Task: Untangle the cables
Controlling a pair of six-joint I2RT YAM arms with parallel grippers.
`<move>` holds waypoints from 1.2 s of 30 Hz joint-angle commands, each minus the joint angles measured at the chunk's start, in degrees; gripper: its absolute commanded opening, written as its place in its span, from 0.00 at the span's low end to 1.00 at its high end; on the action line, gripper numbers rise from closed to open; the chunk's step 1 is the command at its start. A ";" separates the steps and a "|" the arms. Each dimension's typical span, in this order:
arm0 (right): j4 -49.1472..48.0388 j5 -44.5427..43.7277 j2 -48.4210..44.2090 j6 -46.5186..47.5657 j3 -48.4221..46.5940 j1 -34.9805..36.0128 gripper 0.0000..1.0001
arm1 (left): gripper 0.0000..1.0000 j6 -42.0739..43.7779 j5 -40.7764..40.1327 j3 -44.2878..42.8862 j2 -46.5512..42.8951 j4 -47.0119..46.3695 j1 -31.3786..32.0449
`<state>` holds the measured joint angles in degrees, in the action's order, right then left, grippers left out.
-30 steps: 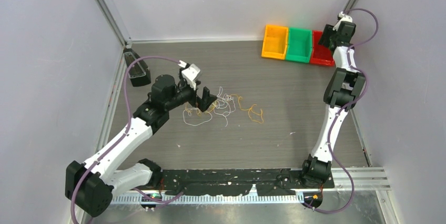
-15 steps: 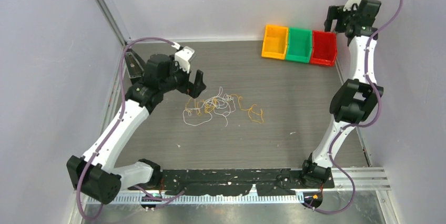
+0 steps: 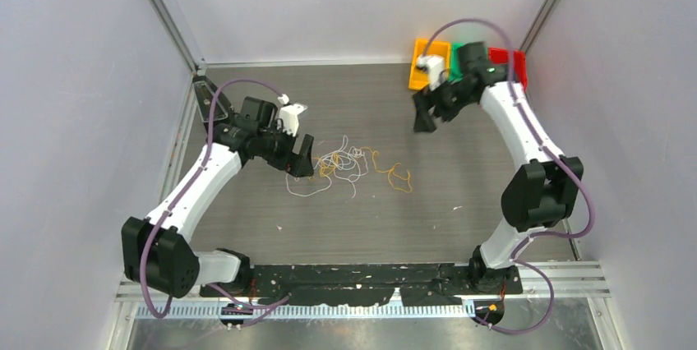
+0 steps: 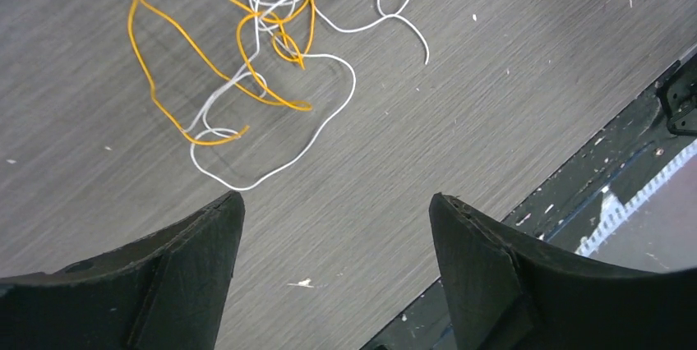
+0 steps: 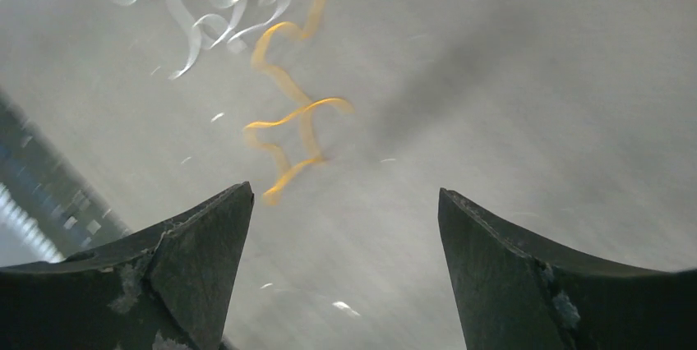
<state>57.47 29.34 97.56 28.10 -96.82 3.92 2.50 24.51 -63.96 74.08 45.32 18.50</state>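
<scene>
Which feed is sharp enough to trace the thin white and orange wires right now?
Left wrist view: crisp and evenly lit, the thin white and orange wires show every crossing. Right wrist view: motion-blurred, the wires smear into ribbons. Top external view: sharp enough, but the wires are too small there to follow single strands.

The cables (image 3: 349,165) are white and yellow-orange on a grey-brown, wood-grained tabletop (image 3: 427,218). The bins (image 3: 418,79) at one o'clock are orange, green and red; the left claw (image 4: 335,202) and right claw (image 5: 345,194) are black.
</scene>
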 commanded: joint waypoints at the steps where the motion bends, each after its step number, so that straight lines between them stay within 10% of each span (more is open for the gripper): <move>1: -0.76 1.73 -3.45 -3.56 10.09 7.98 0.88 | 0.78 -2.15 2.44 1.97 1.74 -5.63 -0.74; 9: -7.24 -0.50 0.90 -13.32 18.12 14.37 0.79 | 0.64 -9.37 6.14 0.85 10.59 -11.18 -0.75; 36: -18.67 -5.13 15.90 -35.60 13.50 21.93 0.76 | 0.72 -9.18 4.88 7.68 7.58 -19.03 -0.04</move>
<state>40.40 25.58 113.71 -5.50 -79.37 25.89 -5.85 29.54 -57.91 84.05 29.87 18.31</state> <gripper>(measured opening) 0.754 0.722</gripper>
